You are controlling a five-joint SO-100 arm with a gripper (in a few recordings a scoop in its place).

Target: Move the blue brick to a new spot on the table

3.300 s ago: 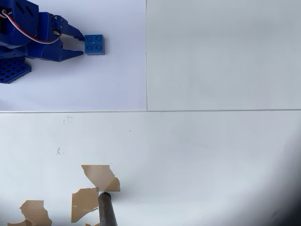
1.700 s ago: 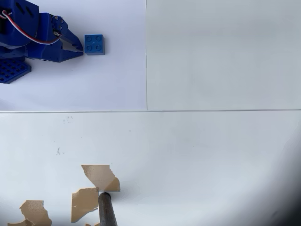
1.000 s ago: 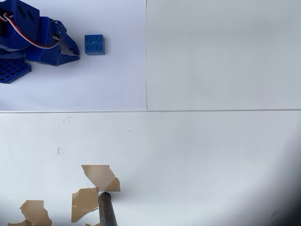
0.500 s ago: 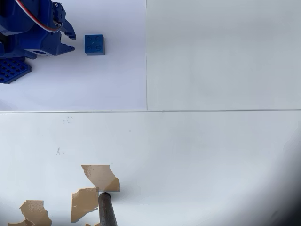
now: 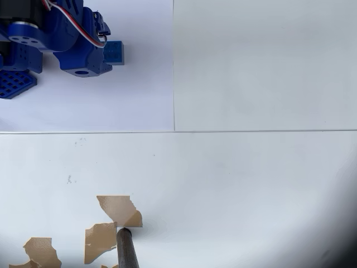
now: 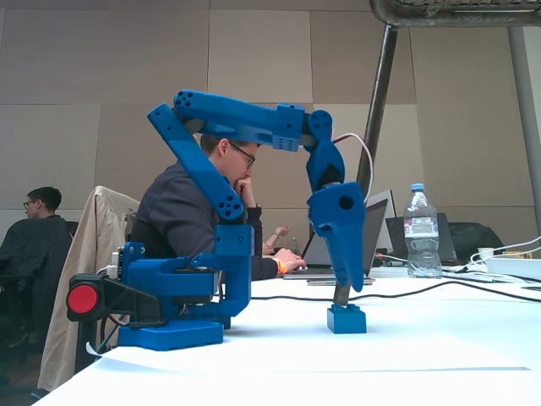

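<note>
From where I stand the pincer (image 6: 344,288) hangs point-down straight above the blue brick (image 6: 347,319), which sits square on the white bench (image 6: 439,347) near the arm's base, though I cannot tell whether its fingers are apart or together.

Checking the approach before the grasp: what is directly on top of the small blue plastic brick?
The blue two-finger gripper points down above the small blue plastic brick on the white table. Overhead, the arm covers the brick's left part; contact cannot be told.
</note>
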